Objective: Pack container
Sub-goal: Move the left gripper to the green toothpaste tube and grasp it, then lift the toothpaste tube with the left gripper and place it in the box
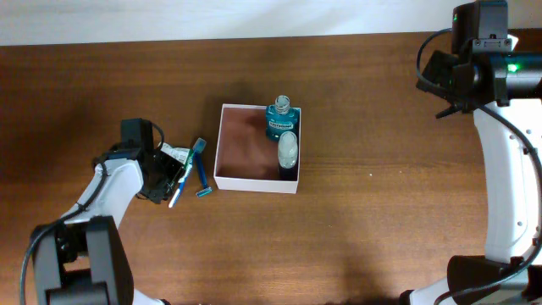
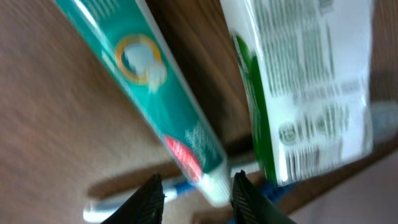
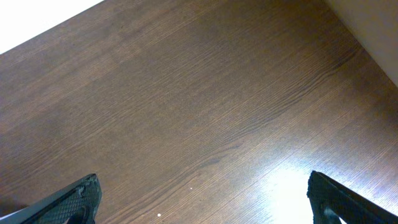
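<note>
The container (image 1: 246, 180), a shallow white-walled box with a pinkish-brown inside, sits mid-table. In its right part are a teal bottle (image 1: 280, 119) and a dark item with a white cap (image 1: 289, 151). To its left lie a toothbrush (image 1: 188, 168), a blue razor (image 1: 203, 185) and a white-green packet (image 1: 175, 153). My left gripper (image 2: 196, 199) is open low over them, its fingers either side of the cap end of a teal toothpaste tube (image 2: 155, 87), with the packet (image 2: 305, 93) and the toothbrush (image 2: 118, 204) beside it. My right gripper (image 3: 202, 199) is wide open and empty.
The right arm (image 1: 474, 59) is at the far right back corner, over bare brown table (image 3: 186, 93). The table's back edge meets a white wall (image 1: 169, 17). The left arm (image 1: 118, 182) reaches in from the front left.
</note>
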### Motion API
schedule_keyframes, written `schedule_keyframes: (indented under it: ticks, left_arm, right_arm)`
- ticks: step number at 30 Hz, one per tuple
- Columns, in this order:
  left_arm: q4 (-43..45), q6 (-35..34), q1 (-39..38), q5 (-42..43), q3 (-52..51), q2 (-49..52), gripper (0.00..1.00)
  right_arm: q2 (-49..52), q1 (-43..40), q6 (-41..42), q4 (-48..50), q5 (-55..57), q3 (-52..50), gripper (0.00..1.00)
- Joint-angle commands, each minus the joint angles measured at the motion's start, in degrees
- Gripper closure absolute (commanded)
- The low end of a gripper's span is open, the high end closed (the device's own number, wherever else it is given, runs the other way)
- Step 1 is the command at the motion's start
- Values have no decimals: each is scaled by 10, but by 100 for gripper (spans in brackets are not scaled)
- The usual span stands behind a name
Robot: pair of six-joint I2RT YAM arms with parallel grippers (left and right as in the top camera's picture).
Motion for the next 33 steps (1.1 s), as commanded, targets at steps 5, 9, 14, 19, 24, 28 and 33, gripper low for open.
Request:
schedule_keyframes:
  ticks: [5, 9, 14, 19, 24, 28, 33]
  left_arm:
    - [21, -17, 26, -11, 9, 12, 61]
    - [24, -16, 33, -24, 9, 12, 54]
    - [34, -17, 28, -14, 9, 20, 43]
    - [35, -17, 28, -1, 9, 36, 42]
    - [38, -16, 28, 16, 9, 52, 50]
    - [38, -16, 29, 17, 9, 54, 79]
    - [33, -14, 33, 23, 10, 46, 90]
  right_arm:
    - [4, -3, 0, 0, 1, 3, 1]
    - [4, -3, 0, 0, 1, 3, 1]
    - [4, -3, 0, 0, 1, 3, 1]
    - [4, -3, 0, 0, 1, 3, 1]
    - [4, -3, 0, 0, 2, 3, 1]
    - [4, -3, 0, 0, 1, 3, 1]
    - [4, -3, 0, 0, 1, 3, 1]
